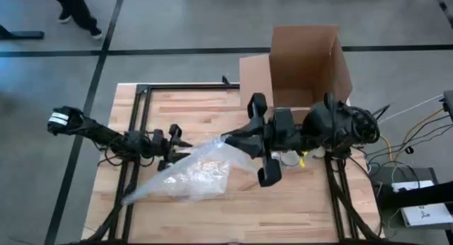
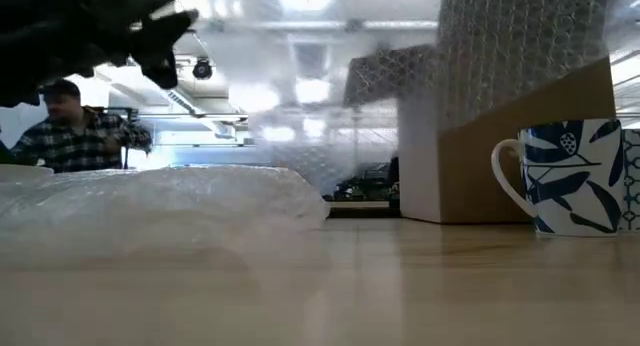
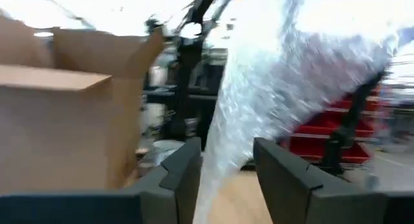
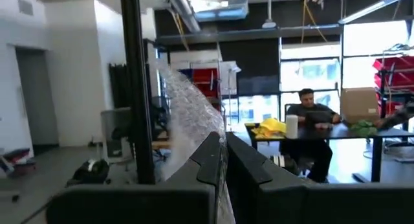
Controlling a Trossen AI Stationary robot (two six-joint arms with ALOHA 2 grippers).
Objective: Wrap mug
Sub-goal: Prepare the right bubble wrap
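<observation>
right gripper lifts one corner of the bubble wrap; mug not yet covered

the right gripper [image 1: 228, 140] is pinched tight on a corner of the bubble wrap [image 1: 187, 174], raising it, likely to spread or carry it. the left gripper [image 1: 177, 147] has fingers [image 3: 184, 175] apart astride the sheet's far edge, perhaps to steady it. the mug [image 2: 570, 176] stands bare by the cardboard box [image 1: 304, 61], apart from the sheet's low end.
</observation>
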